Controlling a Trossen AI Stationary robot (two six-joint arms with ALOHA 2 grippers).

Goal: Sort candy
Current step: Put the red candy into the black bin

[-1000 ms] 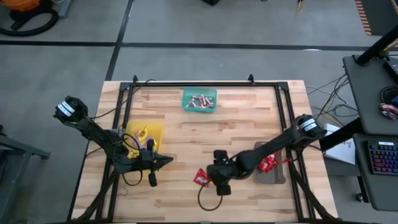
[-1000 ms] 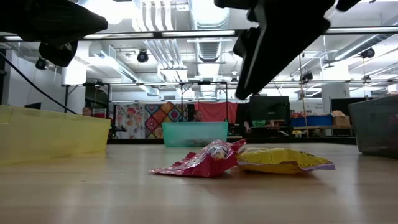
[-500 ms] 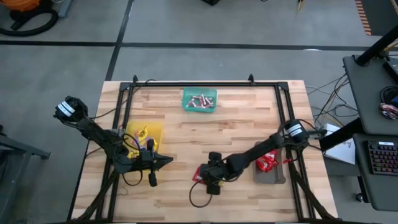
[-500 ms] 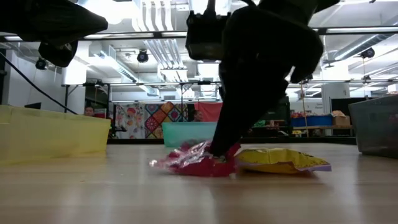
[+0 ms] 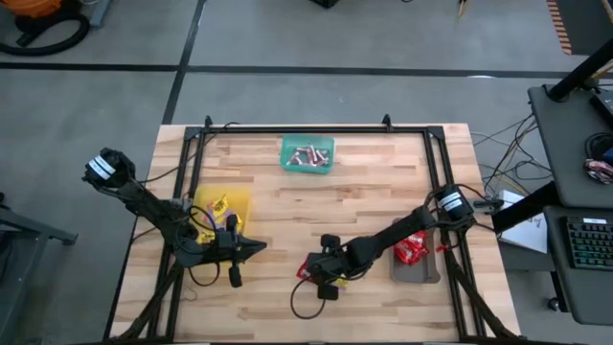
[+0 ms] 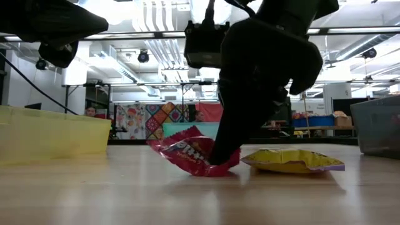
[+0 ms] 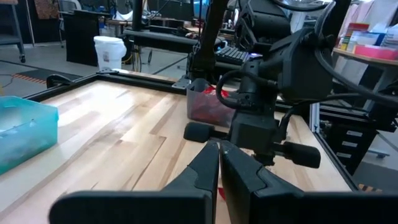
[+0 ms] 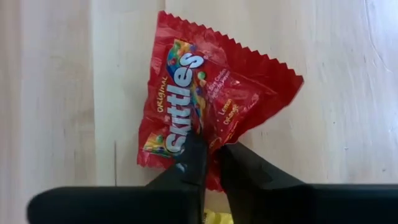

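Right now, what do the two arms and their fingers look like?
Both arms are dark, slim, jointed links. The left arm and right arm each carry a white-marked joint near the base and a black cable looping off the wrist. Left gripper and right gripper both have matte black, wedge-shaped fingers.

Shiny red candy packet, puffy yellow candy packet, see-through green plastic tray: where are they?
Shiny red candy packet (image 8: 205, 106): right wrist view, printed front.
Puffy yellow candy packet (image 6: 294, 160): low view, middle of its side.
See-through green plastic tray (image 5: 285, 153): high view, left rim.
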